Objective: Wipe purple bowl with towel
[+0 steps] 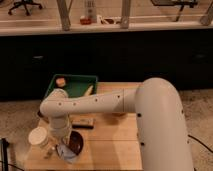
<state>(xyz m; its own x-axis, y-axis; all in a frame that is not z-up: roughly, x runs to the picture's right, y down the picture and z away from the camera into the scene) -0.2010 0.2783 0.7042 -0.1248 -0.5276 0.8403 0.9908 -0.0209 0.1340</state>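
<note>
The purple bowl (76,144) sits on the wooden table (107,145) near its front left corner, dark and shallow. My gripper (63,144) points down over the bowl's left side, at the end of the white arm (90,104) that reaches in from the right. The pale grey-blue towel (65,152) is bunched at the gripper's tip and pressed against the bowl's left rim and inside. The gripper is shut on the towel. The wrist hides part of the bowl's far left edge.
A white round cup (39,136) stands just left of the bowl, close to the wrist. A green tray (75,80) at the back left holds an orange item (60,81) and a yellowish item (88,90). A dark flat object (84,122) lies behind the bowl.
</note>
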